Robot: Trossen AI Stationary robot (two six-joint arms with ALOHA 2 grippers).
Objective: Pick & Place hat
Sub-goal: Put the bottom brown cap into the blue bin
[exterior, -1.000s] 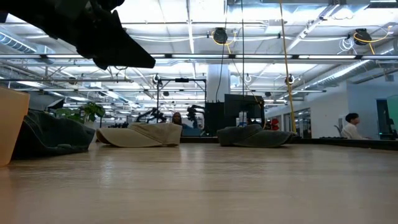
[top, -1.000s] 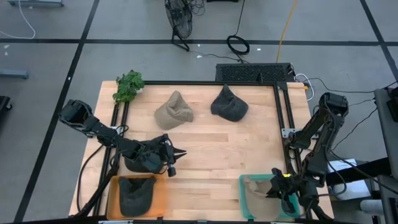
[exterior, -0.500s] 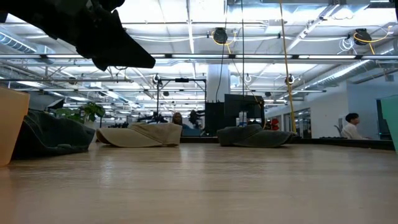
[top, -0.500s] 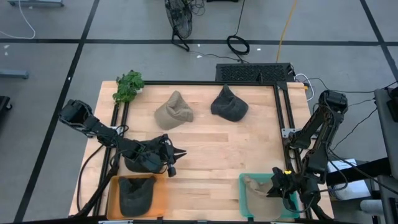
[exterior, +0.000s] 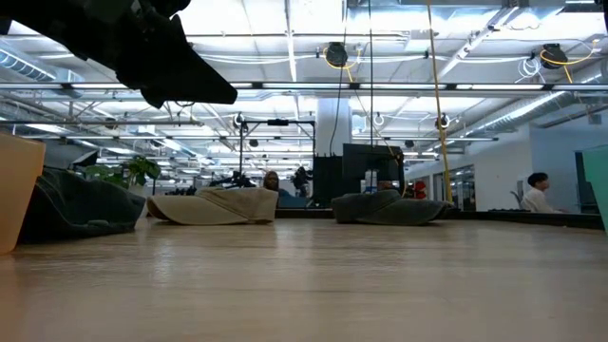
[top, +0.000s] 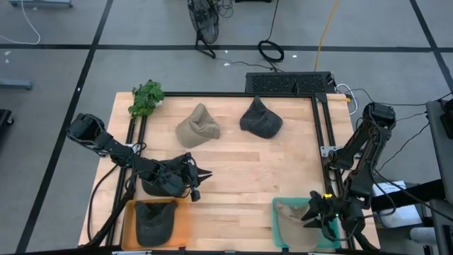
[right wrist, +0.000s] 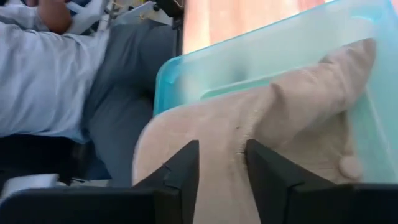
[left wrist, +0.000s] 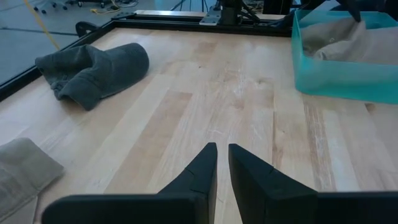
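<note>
Hovering over the teal bin point(top: 279, 225) at the table's front right corner, your right gripper point(top: 316, 212), fingers parted, has the tan hat point(right wrist: 261, 130) placed, so next lift clear while the left gripper point(top: 202, 175), nearly closed and empty, waits.

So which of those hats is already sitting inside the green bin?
The tan hat in the teal bin at the table's near right, under the right gripper. The other tan hat lies loose on the wood.

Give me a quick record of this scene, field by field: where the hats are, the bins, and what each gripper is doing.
Loose hats: tan hat and dark grey hat, apart on the table's far half
Orange bin: holds a dark hat
Teal bin: holds a beige hat
Left gripper: nearly shut, empty, near the orange bin
Right gripper: open, over the beige hat in the teal bin
Plant sprig: table's far left corner
</note>
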